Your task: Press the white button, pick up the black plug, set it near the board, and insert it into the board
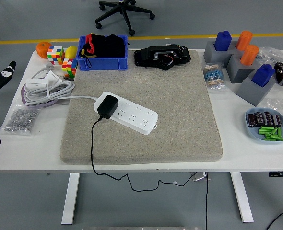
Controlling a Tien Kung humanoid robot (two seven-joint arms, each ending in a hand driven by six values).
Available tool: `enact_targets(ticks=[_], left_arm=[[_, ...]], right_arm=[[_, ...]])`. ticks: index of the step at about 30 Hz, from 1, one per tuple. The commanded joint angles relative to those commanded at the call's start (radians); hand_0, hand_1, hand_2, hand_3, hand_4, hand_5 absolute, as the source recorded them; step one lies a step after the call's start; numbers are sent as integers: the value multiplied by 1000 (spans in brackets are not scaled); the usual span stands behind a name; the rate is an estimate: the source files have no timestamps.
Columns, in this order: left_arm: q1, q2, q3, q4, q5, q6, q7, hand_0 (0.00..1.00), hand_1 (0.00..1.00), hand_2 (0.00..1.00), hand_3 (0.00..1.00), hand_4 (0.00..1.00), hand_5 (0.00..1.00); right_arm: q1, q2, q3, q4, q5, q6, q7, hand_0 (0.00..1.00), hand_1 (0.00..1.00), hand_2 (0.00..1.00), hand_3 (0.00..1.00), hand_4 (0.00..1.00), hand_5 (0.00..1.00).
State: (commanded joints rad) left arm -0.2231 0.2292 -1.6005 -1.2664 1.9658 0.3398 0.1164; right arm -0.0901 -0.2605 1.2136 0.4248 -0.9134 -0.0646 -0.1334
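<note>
Black plug [107, 106] is seated in the left end of the white power strip [127, 113], which lies at a diagonal on the grey mat [180, 105] mid-tabletop [256, 153]. Plug cord [93, 143] runs down off the mat's near edge and hangs below the tabletop. The strip's own white cable [48, 91] leads left to a coil just beside the mat.

Left hand [1, 76] is only a sliver at the left frame edge, off the tabletop and well apart from the strip; 1 or 2 black fingers with white marks show, can't tell whether they are spread or curled. Holds nothing visible. Right hand is out of frame.

Other items: blue bin [103, 61] with black stuff at the mat's far-left corner, black device [162, 56] beside it on the mat's far edge. 2 colour cubes [62, 60] and an orange [43, 47] far left. Bag of small metal parts [20, 119] near left. Grey blocks with blue and orange pegs [242, 60] far right, blue dish [267, 125] with green and dark parts near right.
</note>
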Motion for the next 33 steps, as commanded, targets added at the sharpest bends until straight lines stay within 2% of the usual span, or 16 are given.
enact_targets(ticks=[18, 33], left_arm=[[-10, 1, -6, -2, -5, 6, -10, 853, 891, 844, 790, 816, 576], [-34, 24, 21, -1, -12, -1, -11, 849, 886, 840, 787, 806, 550]], right_arm=[[3, -2, -1, -3, 0, 1, -2, 741, 712, 686, 637, 699, 397], [4, -10, -7, -3, 2, 2, -2, 741, 713, 686, 637, 700, 397]])
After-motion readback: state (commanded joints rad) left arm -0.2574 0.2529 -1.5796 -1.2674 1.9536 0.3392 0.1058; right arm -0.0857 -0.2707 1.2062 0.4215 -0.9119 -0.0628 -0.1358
